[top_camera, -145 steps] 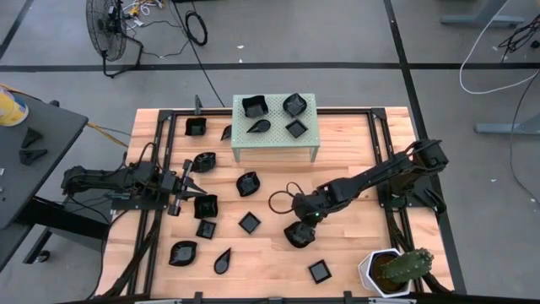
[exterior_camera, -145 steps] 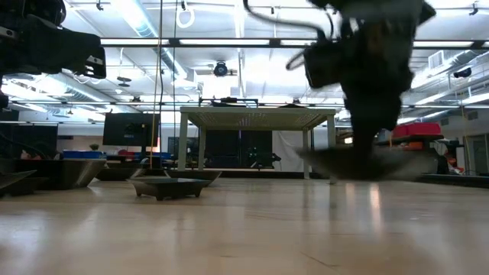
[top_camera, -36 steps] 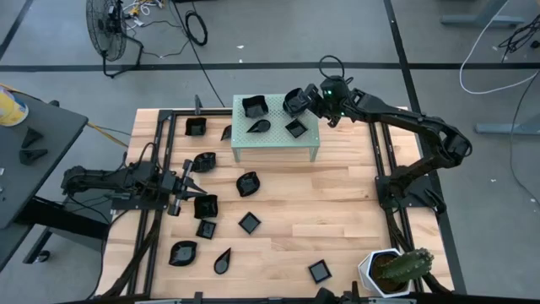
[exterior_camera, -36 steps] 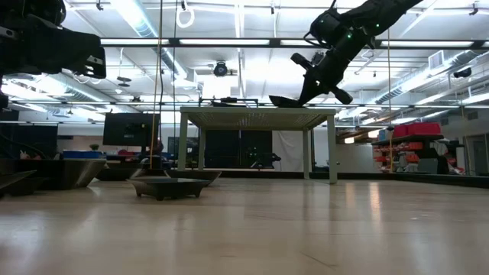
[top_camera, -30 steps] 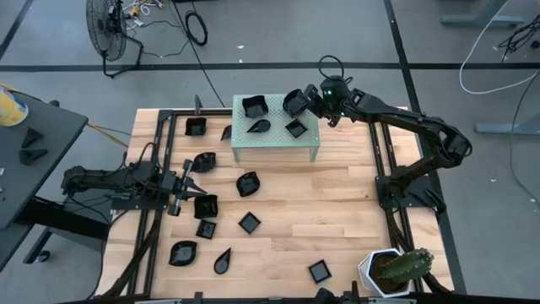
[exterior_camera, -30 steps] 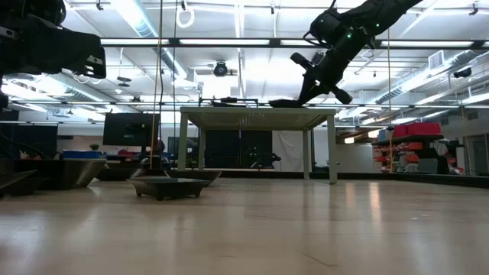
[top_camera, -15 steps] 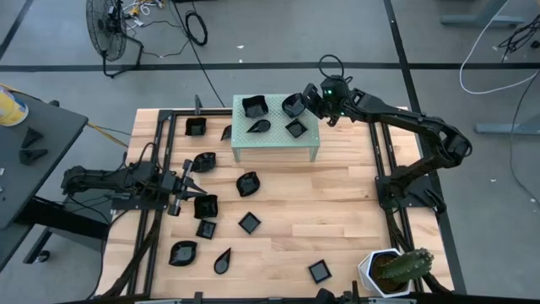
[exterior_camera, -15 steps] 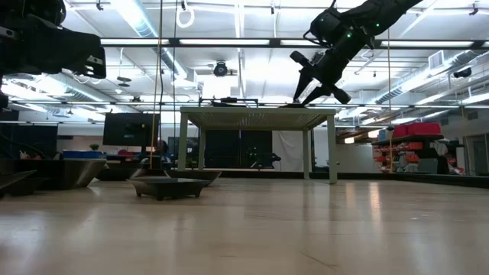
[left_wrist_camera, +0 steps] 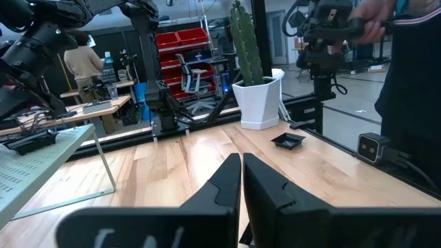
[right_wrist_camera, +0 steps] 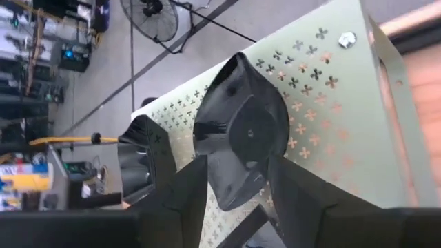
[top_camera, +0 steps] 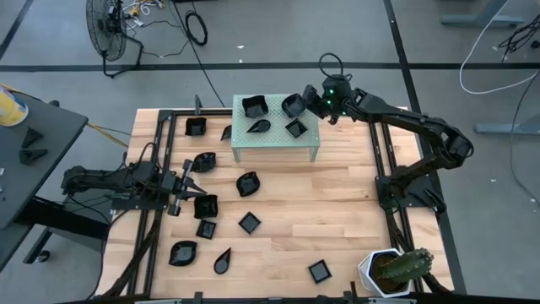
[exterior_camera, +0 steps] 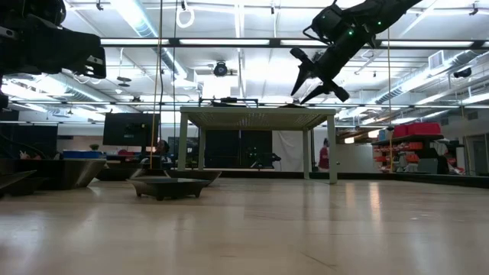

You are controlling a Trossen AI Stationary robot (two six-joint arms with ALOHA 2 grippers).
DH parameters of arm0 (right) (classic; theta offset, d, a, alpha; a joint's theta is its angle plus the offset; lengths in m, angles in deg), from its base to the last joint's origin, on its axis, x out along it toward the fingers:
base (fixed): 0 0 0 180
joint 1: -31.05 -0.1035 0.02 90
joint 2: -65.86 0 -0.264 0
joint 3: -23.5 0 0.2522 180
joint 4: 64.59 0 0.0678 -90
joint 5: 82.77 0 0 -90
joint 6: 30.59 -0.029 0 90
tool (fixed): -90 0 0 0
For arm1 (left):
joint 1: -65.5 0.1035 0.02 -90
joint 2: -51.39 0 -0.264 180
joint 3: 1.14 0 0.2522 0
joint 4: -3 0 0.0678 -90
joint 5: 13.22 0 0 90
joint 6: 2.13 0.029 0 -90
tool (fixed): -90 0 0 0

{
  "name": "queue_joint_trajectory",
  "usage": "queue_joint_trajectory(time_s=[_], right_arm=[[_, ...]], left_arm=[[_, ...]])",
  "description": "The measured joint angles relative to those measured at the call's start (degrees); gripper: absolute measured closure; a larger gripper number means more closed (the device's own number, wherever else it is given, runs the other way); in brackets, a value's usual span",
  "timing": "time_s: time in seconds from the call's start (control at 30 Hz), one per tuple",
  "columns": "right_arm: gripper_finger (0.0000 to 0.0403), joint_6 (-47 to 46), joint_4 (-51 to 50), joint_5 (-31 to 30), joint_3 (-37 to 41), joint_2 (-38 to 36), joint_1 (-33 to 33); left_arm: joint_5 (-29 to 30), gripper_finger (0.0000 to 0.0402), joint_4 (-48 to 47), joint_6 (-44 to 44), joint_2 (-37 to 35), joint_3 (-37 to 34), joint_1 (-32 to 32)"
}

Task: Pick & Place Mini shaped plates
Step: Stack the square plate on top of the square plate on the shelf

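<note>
One white cactus pot (top_camera: 381, 272) is sitting nearest, at five o'clock on the table, a cactus (top_camera: 411, 263) standing in it. Mini shaped plates (top_camera: 248, 183) are lying across the wood; four are resting on the green stand (top_camera: 274, 143) at twelve o'clock. Left gripper (top_camera: 192, 181) is idling at nine o'clock, pinched together. Right gripper (top_camera: 310, 101) is spreading wide above the wavy plate (top_camera: 294, 105), which it was gripping a second ago.

Wooden table (top_camera: 337, 219) carries green stand (top_camera: 274, 135), scattered black plates (top_camera: 249, 222), cactus pot (top_camera: 380, 270).
</note>
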Motion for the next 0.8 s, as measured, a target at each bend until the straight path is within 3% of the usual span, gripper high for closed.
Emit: queue_joint_trajectory(time_s=[0.5,0.8], right_arm=[[0.0245,12.21,-1.83,0.2,0.0,0.0,-0.25],[0.0245,23.45,-7.42,1.46,0.0,-2.88,-6.53]], left_arm=[[0.0,0.0378,0.01,0.0,0.0,0.02,-0.01],[0.0,0.0378,0.0,0.0,0.0,0.02,-0.01]])
